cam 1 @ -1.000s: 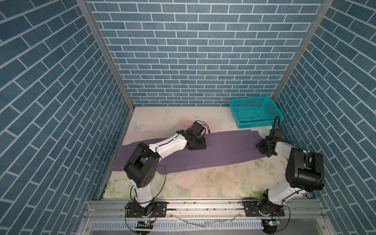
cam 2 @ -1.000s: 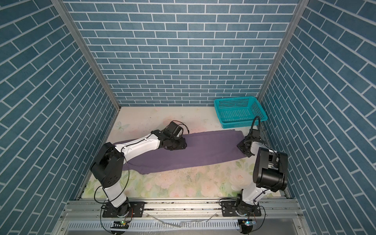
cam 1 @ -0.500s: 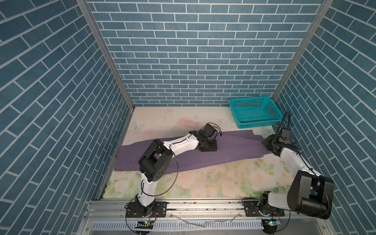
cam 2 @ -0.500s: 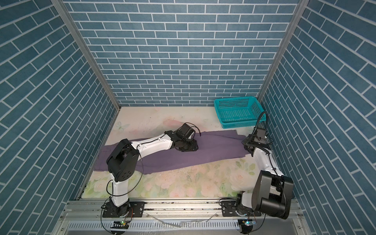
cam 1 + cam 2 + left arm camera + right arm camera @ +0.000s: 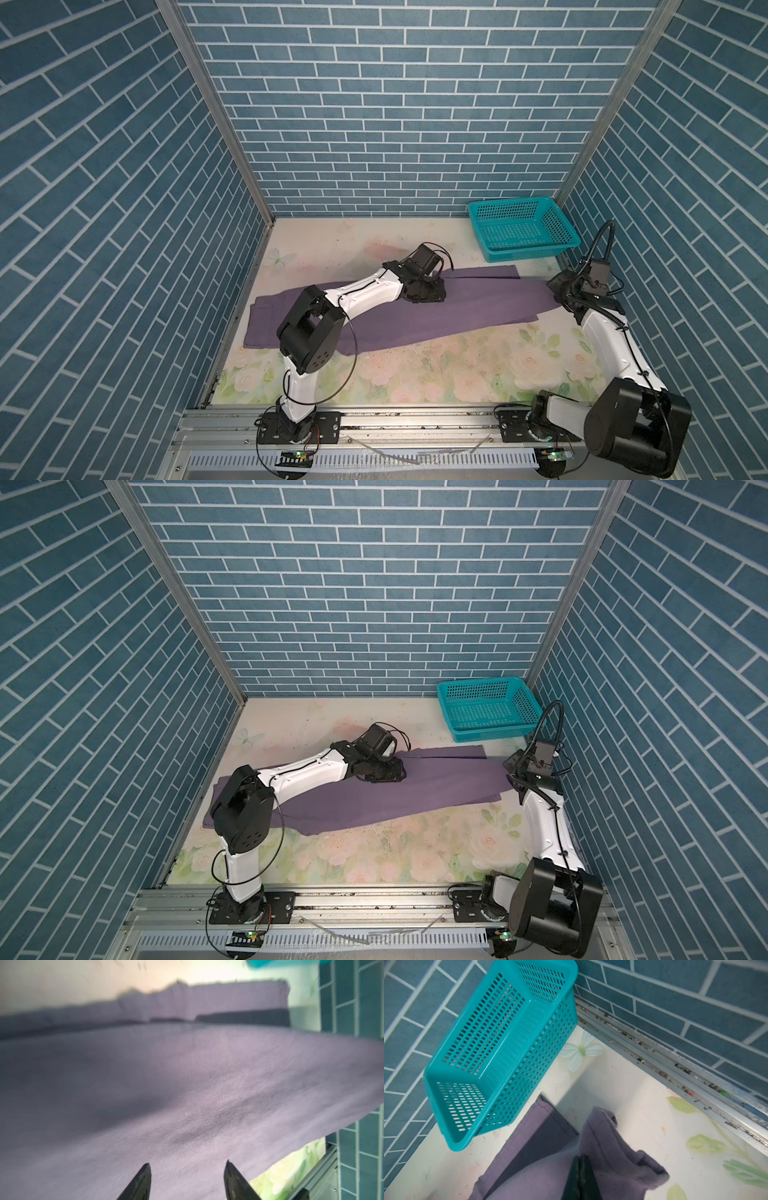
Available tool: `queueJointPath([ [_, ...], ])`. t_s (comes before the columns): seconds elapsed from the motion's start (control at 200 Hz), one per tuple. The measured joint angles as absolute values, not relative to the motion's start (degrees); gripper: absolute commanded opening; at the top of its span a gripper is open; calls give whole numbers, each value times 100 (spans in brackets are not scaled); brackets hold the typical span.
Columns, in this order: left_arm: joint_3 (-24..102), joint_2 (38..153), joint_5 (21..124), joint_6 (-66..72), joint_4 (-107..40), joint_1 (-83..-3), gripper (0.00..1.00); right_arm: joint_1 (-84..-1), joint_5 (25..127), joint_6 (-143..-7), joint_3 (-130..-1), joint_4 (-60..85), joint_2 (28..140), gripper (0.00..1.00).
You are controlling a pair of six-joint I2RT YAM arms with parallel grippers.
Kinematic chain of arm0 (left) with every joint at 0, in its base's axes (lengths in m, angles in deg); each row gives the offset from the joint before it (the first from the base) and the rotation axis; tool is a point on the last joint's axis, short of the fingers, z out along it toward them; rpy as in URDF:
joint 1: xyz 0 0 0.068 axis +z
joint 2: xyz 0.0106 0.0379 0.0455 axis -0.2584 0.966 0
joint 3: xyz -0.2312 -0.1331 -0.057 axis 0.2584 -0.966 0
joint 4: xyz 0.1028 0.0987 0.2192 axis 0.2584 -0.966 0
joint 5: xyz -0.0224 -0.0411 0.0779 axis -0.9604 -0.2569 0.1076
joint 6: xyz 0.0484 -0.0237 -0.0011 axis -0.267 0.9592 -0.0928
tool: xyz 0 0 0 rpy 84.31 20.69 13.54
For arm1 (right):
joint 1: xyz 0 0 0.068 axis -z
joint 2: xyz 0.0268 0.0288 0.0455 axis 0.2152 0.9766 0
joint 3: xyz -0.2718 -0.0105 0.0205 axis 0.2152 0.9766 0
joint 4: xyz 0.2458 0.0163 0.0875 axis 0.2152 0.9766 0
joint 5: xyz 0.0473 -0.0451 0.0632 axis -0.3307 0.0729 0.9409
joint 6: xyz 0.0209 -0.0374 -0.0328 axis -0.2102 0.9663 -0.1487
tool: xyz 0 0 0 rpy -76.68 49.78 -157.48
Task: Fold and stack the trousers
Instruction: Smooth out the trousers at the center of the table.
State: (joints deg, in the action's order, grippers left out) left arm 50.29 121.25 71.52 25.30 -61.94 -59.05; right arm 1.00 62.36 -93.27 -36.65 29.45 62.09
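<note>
Both top views: the trousers (image 5: 457, 320) spread lengthwise across the floral table (image 5: 415, 374), one end near the left wall, the other close to the teal basket (image 5: 521, 251) in the far right corner, and none of the cloth inside it. Left gripper (image 5: 430, 293) low over the far edge of the fabric, about midway along; gap between its jaws not readable from up here. Right gripper (image 5: 512, 773) at the end of the cloth by the right wall, with the fabric rising a little toward it

Left wrist view: left gripper (image 5: 188, 1164) with both dark fingertips (image 5: 143, 1178) apart at a middling gap and nothing clamped between them. Purple cloth (image 5: 187, 1084) filling almost the whole picture under them; contact with it impossible to judge through the blur. A sliver of teal basket (image 5: 270, 963) beyond the far hem

Right wrist view: right gripper (image 5: 580, 1159) with jaws pressed together, pinching a bunched fold of the trousers (image 5: 616, 1153) raised off the table (image 5: 623, 1088). A flat hem lying just beside the basket (image 5: 452, 1138)
</note>
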Motion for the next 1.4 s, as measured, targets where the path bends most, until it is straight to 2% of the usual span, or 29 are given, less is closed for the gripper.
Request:
queueJointPath([
  [0.165, 5029, 11684, 7145, 2530, -6141, -5649, 58, -22, 6243, -9281, -3678, 3050, 5936, 0],
  [0.37, 4978, 11824, 6981, 2615, -6050, -5651, 57, -99, 6212, -9185, -3726, 3135, 5992, 0],
  [0.67, 4891, 11972, 6911, 2655, -6023, -5625, 57, -116, 6361, -8982, -5215, 3297, 7284, 0],
  [0.805, 4633, 11979, 6901, 2727, -5947, -5586, 57, -118, 6466, -8809, -5304, 2973, 7048, 0],
  [0.905, 4587, 12033, 6848, 2764, -5925, -5542, 57, -116, 6302, -8733, -4712, 2610, 6617, 0],
  [1.005, 4587, 12121, 6780, 2771, -5886, -5496, 57, -79, 6050, -8835, -3853, 2495, 6578, 41],
  [1.06, 4587, 12173, 6743, 2771, -5888, -5483, 57, -22, 5970, -8936, -3479, 2558, 6886, 53],
  [1.175, 4574, 12211, 6686, 2766, -5914, -5446, 57, 245, 5974, -9148, -3016, 2947, 7590, 60],
  [1.29, 4456, 12173, 6667, 2760, -5925, -5348, 57, 503, 5946, -9257, -3044, 3246, 7603, 64],
  [1.33, 4340, 12112, 6678, 2749, -5956, -5282, 57, 529, 5941, -9270, -3134, 3305, 7544, 63],
  [1.4, 4008, 11837, 6774, 2720, -6119, -5057, 57, 518, 5987, -9259, -3394, 3345, 7490, 54],
])
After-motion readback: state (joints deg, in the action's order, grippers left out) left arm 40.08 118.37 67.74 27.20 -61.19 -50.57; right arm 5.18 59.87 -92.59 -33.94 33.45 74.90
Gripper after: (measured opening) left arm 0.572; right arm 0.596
